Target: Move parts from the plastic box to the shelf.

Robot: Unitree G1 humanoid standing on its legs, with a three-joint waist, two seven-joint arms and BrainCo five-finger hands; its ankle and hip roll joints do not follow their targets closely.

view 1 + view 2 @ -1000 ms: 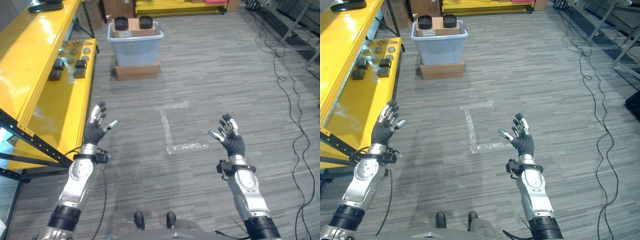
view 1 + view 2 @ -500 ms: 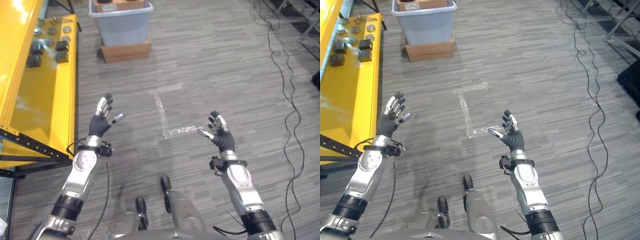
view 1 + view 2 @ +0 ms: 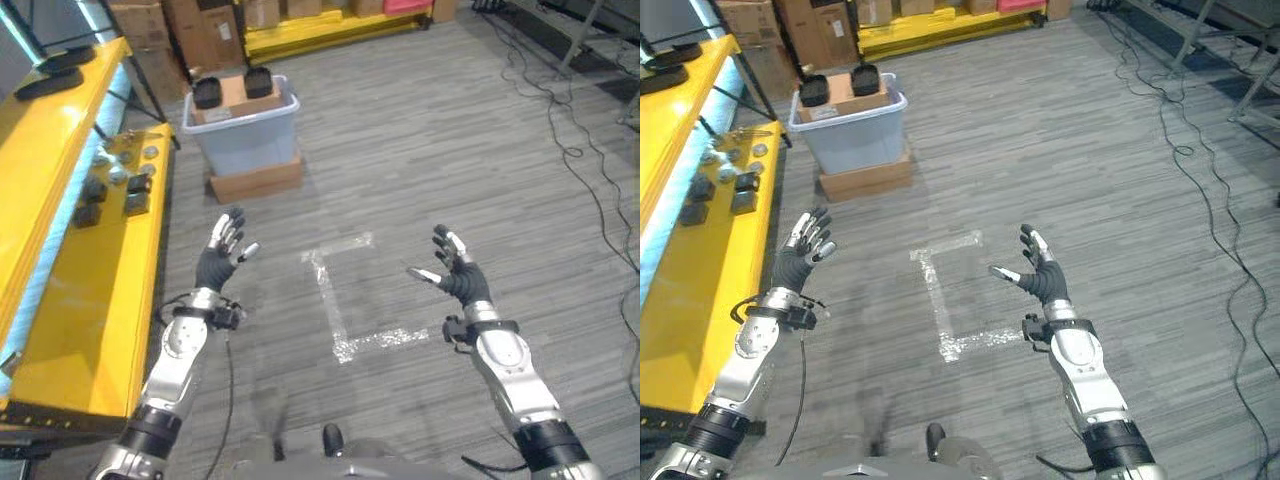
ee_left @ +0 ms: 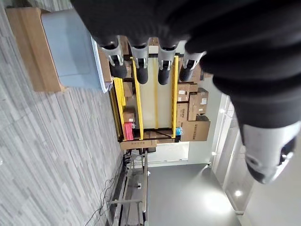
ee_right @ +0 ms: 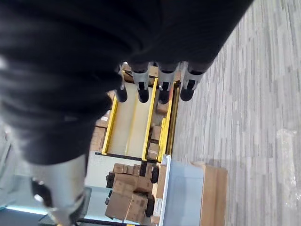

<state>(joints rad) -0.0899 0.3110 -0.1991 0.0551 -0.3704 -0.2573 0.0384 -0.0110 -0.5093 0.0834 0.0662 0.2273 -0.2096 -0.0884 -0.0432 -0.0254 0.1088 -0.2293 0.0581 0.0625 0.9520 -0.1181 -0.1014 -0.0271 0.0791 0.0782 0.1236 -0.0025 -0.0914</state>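
Approaching the pale blue plastic box (image 3: 244,130) with left hand (image 3: 221,262) and right hand (image 3: 456,276) spread, empty; next, walk closer and grasp a round black part (image 3: 208,93).

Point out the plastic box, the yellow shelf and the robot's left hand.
plastic box (image 3: 245,143), left eye view, front wall.
yellow shelf (image 3: 95,285), left eye view, bare lower deck.
left hand (image 3: 216,265), left eye view, palm, fingers spread.

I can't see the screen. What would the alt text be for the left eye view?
Two robot hands, left hand and right hand, held open and empty above a grey floor. Ahead stands a plastic box holding black parts; a yellow shelf with small parts runs along the left.
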